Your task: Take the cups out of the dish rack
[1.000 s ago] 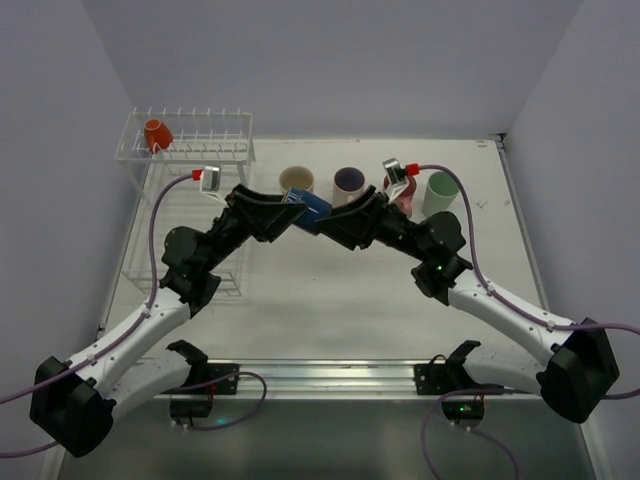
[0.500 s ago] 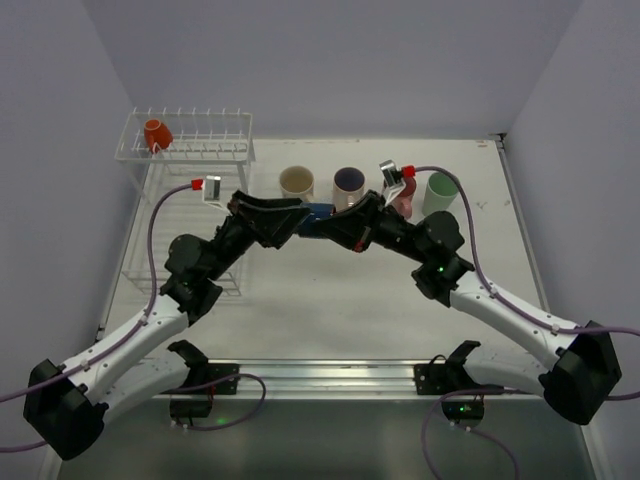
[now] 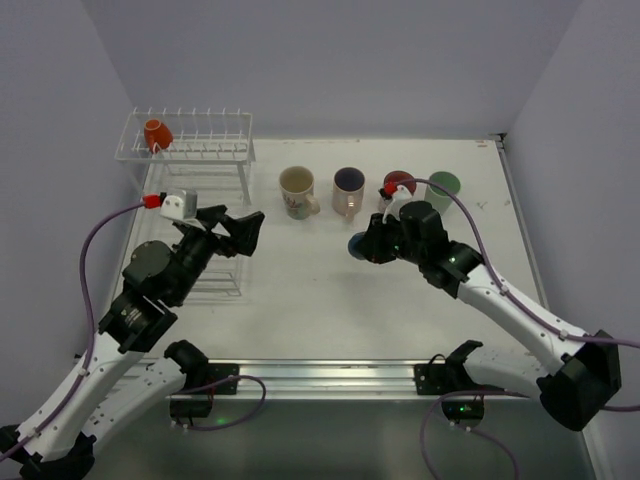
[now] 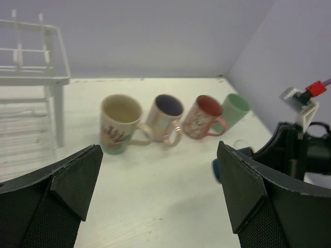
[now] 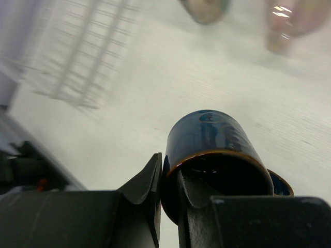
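Note:
The small dark blue cup point(image 3: 357, 245) point(image 5: 214, 138) hangs over the table's middle. My right gripper point(image 3: 368, 246) point(image 5: 170, 182) is shut on its wall, one finger inside the mouth and one outside. My left gripper point(image 3: 238, 230) point(image 4: 159, 155) stands open and holds nothing, just right of the dish rack's lower tray point(image 3: 182, 268); it sees the blue cup point(image 4: 219, 168) to its right. An orange cup point(image 3: 154, 133) sits on the rack's upper shelf point(image 3: 200, 148). The cream point(image 3: 297, 187) point(image 4: 120, 123), purple-inside point(image 3: 348, 186) point(image 4: 165, 114), pink point(image 3: 399, 183) point(image 4: 202, 117) and green point(image 3: 443, 186) point(image 4: 236, 107) cups stand in a row on the table.
The rack point(image 4: 32, 78) fills the table's left side. The right arm point(image 4: 302, 151) is well clear of my left gripper. Side walls close in the table left and right.
My left gripper opened, let go of the dark blue cup and drew back left toward the rack. My right gripper shut on the cup and carried it right and nearer.

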Controlling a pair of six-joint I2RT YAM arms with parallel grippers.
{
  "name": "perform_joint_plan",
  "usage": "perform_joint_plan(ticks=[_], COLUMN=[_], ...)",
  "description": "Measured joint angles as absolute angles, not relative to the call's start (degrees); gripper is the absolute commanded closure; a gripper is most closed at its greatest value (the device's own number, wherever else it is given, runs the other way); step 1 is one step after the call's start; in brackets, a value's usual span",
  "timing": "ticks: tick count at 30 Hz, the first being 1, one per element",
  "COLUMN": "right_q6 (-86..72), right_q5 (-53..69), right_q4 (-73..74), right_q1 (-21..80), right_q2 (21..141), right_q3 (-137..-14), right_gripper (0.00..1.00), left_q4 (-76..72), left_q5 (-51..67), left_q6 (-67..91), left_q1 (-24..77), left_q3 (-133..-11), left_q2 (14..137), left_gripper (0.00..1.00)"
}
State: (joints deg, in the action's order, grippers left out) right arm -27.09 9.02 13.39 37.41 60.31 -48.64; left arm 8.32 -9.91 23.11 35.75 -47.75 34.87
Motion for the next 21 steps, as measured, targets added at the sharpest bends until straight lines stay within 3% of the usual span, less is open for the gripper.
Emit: perform_joint_plan(ticks=[10,21], right_q6=[-18.09,-14.59], right_q5=[-5.06,-6.9], right_q4=[28.01,29.04], right_q1=[30.59,30.59], right_q2=[82.21,93.56], right_q3=[-58.59,-63.81], right_gripper=[1.0,1.0], left_q4=[19.14,19.35], left_q5=[-17.78,-18.26], left_q6=[15.38,13.8], left_q1=[35.75,35.75], left_q3=[-43.72,-43.16], left_q2=[30.94,29.56], left_gripper=[0.0,0.0])
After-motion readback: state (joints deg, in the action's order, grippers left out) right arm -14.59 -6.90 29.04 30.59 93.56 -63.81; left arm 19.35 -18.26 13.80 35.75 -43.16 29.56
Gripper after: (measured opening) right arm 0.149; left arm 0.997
